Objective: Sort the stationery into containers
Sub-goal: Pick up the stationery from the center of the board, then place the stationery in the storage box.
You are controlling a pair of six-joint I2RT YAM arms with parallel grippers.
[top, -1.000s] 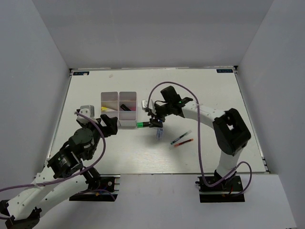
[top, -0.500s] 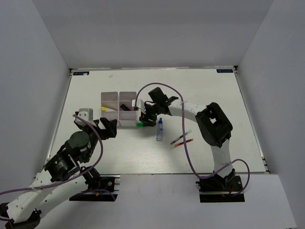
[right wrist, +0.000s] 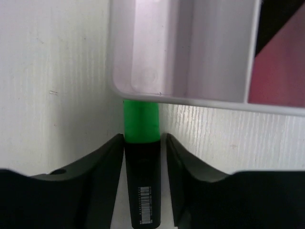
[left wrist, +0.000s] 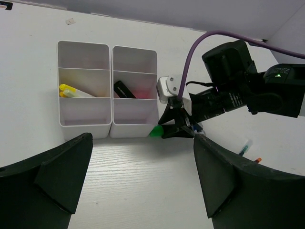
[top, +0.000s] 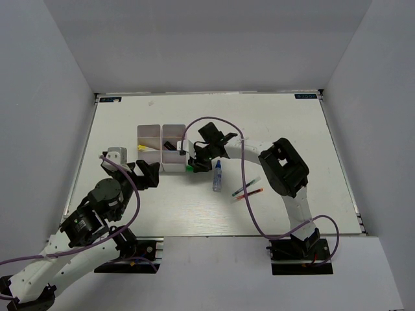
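Highlighter (right wrist: pixel 142 164) — green cap, black barcoded barrel — within right gripper (right wrist: pixel 142 139), grip unclear; left gripper (left wrist: pixel 143 140) splayed.

No word, brand or number can be made out anywhere. The green highlighter with a black plastic barrel (right wrist: pixel 141 167), just in front of the white divided plastic tray's (top: pixel 149 126) near wall, carries a small white barcode label (right wrist: pixel 146 217); the digits under its bars are too fine to read. Beyond the tray, two small blue stickers sit on the far edge of the white table (top: pixel 292 129), one far to its left (top: pixel 110 99) and one far to its right (top: pixel 305 96), their print illegible.
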